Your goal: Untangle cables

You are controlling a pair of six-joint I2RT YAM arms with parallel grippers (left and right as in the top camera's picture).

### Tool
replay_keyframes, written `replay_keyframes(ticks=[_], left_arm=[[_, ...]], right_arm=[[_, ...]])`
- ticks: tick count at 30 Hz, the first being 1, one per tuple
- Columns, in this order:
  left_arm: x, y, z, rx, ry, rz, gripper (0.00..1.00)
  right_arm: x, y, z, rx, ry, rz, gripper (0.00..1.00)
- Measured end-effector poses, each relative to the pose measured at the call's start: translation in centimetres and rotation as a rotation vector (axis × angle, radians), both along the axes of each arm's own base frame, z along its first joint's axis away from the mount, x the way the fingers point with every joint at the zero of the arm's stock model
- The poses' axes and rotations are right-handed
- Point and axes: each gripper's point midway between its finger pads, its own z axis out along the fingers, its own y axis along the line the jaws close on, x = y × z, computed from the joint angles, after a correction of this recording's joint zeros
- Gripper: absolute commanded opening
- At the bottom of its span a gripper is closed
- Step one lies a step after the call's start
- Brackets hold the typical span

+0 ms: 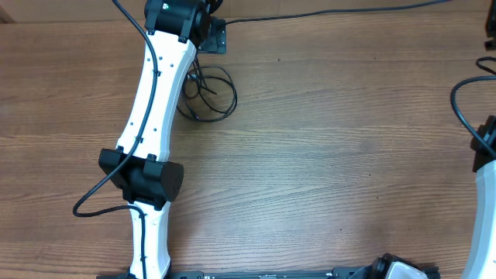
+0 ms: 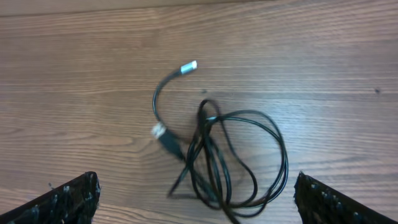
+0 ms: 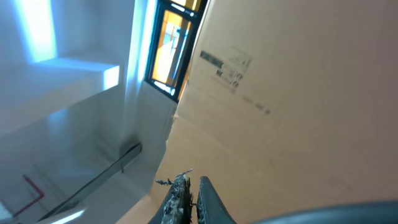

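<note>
The cables [image 2: 230, 162] lie on the wooden table as a small knotted bundle of thin black loops. One strand curls out to a silvery plug [image 2: 188, 66], and a second plug [image 2: 160, 130] lies beside the knot. From overhead the cables [image 1: 208, 93] sit just right of the left arm's white forearm [image 1: 159, 85], which partly covers them. My left gripper [image 2: 196, 208] hovers above the near side of the bundle, open wide, with one fingertip [image 2: 71, 199] at each lower corner and nothing held. My right gripper [image 3: 193, 186] points up and away from the table, shut on nothing.
A thicker black wire [image 1: 333, 12] runs along the table's far edge. The right arm [image 1: 487, 178] stands at the right edge with its own wire loop [image 1: 463, 101]. In the right wrist view, a brown cardboard surface [image 3: 298, 93] and a window show.
</note>
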Motion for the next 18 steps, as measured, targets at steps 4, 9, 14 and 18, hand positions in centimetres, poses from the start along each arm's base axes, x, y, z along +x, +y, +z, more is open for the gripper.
replay_keyframes(ticks=[4, 9, 14, 18], left_arm=[[-0.3, -0.6, -0.2, -0.020, 0.015, -0.017, 0.99], [-1.2, -1.6, -0.8, -0.043, 0.058, -0.047, 1.00], [-2.0, -2.8, -1.3, -0.066, 0.113, -0.148, 1.00], [-2.7, -4.1, -1.7, -0.083, 0.154, -0.275, 1.00]], right_arm=[[-0.1, -1.7, -0.4, 0.010, 0.022, -0.043, 0.04], [-0.1, -4.4, -1.5, 0.025, 0.069, -0.111, 0.04], [-0.3, -8.3, -3.2, 0.025, 0.139, -0.235, 0.04], [-0.6, -11.0, -4.9, 0.025, 0.204, -0.323, 0.04]])
